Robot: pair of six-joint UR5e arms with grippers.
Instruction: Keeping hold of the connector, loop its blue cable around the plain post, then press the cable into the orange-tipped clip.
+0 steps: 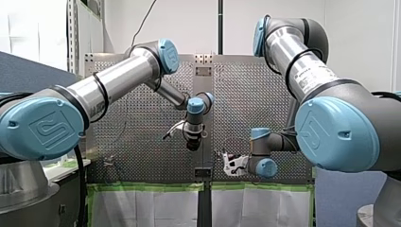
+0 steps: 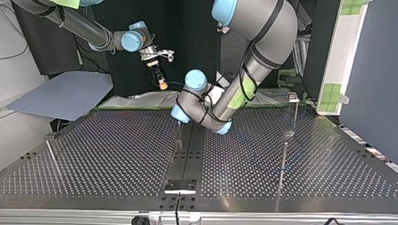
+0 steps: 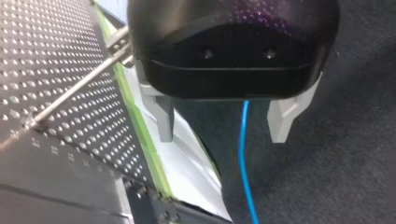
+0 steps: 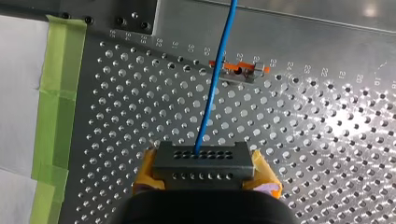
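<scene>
Your right gripper [image 4: 205,173] is clamped by its yellow pads on the connector [image 4: 203,161], pointing at the perforated table [image 4: 130,121]. Your left gripper [image 3: 222,133] stands wide open and grips nothing; the blue cable [image 4: 212,93] hangs loose between its fingers. The cable runs straight past the orange-tipped clip [image 4: 238,71], so looping and pressing both look undone. Count: two grippers, one connector, one cable, one clip.

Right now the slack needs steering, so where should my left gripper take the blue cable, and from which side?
Probably on the straight stretch of the blue cable that passes between the left gripper's open fingers. Close them across it from both sides: it runs lengthwise between them, touching neither. The right gripper holds the connector.
</scene>
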